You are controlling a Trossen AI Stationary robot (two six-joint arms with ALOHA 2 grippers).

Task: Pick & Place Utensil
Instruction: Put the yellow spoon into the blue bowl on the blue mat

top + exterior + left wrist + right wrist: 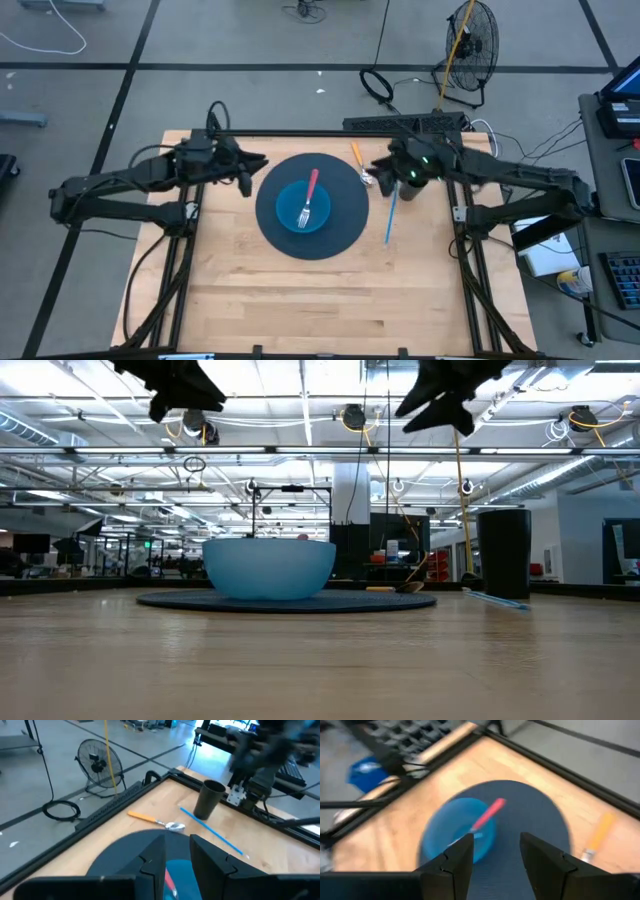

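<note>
A red-handled fork [309, 196] lies in the blue bowl [303, 207] on the round dark mat [345, 220]; its handle sticks out over the bowl's far rim [489, 813]. An orange-handled spoon [359, 163] lies on the table at the mat's far right edge [156, 820]. A thin blue straw [390, 216] lies beside a black cup [411, 187]. My left gripper [262, 163] hangs nearly closed above the mat's left side. My right gripper [376, 167] is open, raised over the spoon.
The bowl [268, 567] and cup [503, 552] stand up from the table. A black frame rail [300, 133] borders the far edge. Bare wood [320, 300] fills the near half. A fan [470, 40] and cables lie on the floor beyond.
</note>
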